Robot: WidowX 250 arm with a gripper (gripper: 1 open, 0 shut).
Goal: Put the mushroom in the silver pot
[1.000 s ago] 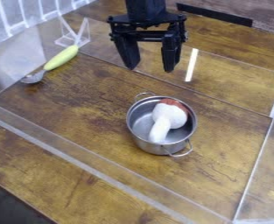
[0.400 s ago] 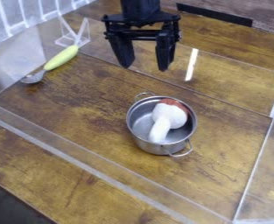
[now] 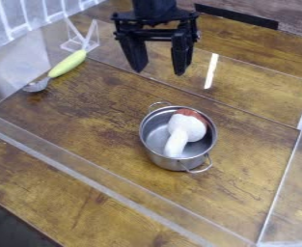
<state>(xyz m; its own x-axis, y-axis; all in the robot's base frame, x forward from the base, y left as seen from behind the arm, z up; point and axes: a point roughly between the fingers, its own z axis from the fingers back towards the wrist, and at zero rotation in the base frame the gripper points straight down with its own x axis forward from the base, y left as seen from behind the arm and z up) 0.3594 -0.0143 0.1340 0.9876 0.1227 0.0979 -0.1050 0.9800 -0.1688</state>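
We are hovering with the mushroom already lying in the silver pot.
Our gripper is hanging spread wide and empty, the pot sitting below and just in front of it.

The robot's visible body is black throughout. At the top edge of the camera view a blocky black housing is cut off by the frame, so only its lower part shows. Below it sits the pincer, built of two long black fingers that broaden near their mounts and taper to blunt, slightly lighter, greyish tips. Thin dark linkage bars run from the housing to each finger, forming an angular frame with gaps through which the background shows. No cables, screws or markings can be made out at this resolution.
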